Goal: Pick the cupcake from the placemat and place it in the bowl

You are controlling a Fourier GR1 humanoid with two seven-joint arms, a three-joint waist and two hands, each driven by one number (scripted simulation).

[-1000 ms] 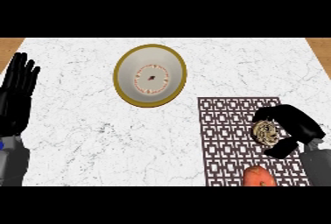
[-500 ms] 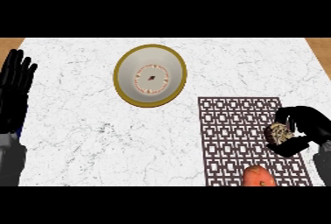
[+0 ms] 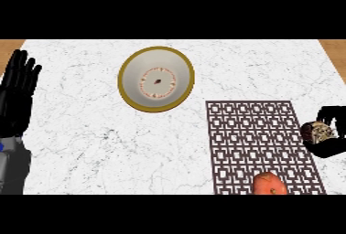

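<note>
My right hand (image 3: 332, 147) is at the view's right edge, just off the right side of the patterned placemat (image 3: 260, 137). Its black fingers curl round the cupcake (image 3: 319, 132), whose dark wrapper and pale top show between them. The cupcake is off the mat's surface and partly hidden by the hand. The bowl (image 3: 157, 78), cream inside with a gold rim, stands on the marble counter up and left of the placemat. My left hand (image 3: 18, 93) rests open at the far left edge, fingers up.
An orange-red fruit (image 3: 269, 184) lies at the near edge of the placemat. Bare white marble counter (image 3: 101, 146) lies between the bowl, the placemat and my left hand. The wooden edges show at the top corners.
My right hand has carried the cupcake rightward, from over the placemat's right part to beyond its right edge. The left hand has barely shifted.
</note>
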